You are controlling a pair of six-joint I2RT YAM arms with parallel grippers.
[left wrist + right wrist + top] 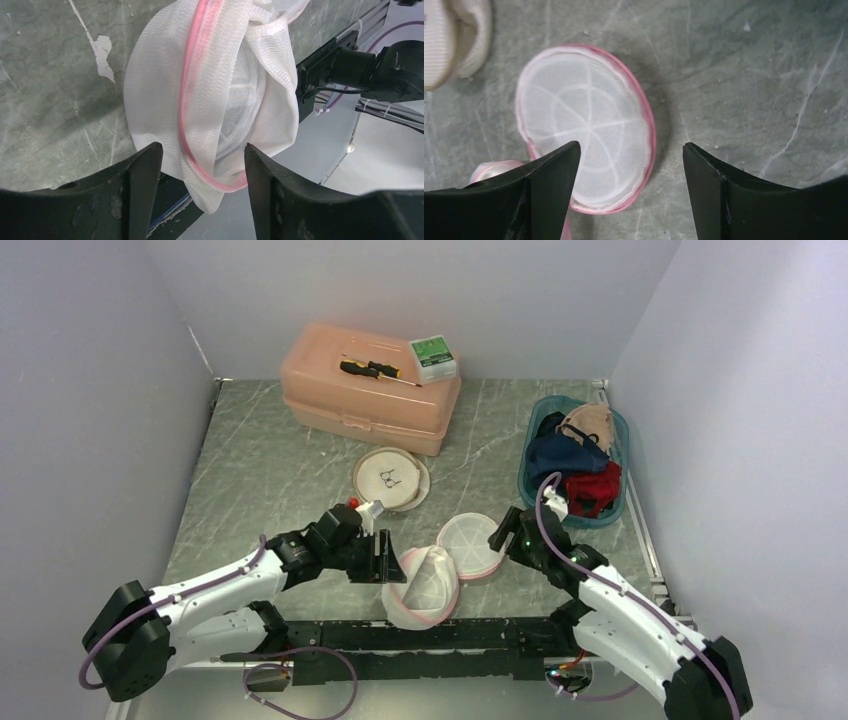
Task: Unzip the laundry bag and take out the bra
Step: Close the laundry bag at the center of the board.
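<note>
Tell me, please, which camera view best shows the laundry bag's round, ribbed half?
The right wrist view: the round half fills it, ribs and pink rim sharp. The top view shows it small; the left wrist view shows only the crumpled other half.

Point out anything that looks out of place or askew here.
The mesh laundry bag lies crumpled at the table's near edge, gaping open, with one fold drooping past the edge over the black rail. Nothing looks spilled or broken.
</note>
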